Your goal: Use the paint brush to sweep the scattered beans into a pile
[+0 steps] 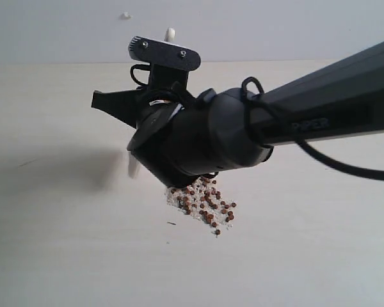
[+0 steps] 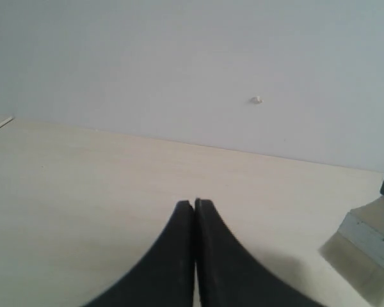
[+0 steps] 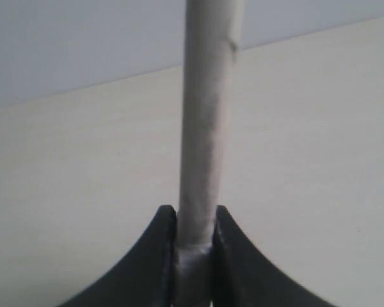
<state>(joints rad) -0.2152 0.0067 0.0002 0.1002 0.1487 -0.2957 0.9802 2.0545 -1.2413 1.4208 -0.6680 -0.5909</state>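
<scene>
Closest to the exterior cam, the right arm [image 1: 320, 121] fills much of the view & hides part of the work area. Under its wrist the beans [image 1: 203, 203] lie w/ whitish crumbs in one loose patch on the counter [image 1: 51, 256]: gathered, but prob. not yet a tight pile. Right gripper [image 3: 194, 214] is clamped on the paint brush [image 3: 208, 115] handle, likely so the bristles [image 1: 133, 167], a pale blur, point down at the counter near the patch, ready for a sweeping stroke. Farther off, left gripper [image 2: 194, 204] sits w/ jaws pressed together, holding nothing, well away from the brush [image 2: 370, 238], presumably out of the stroke's way.
</scene>
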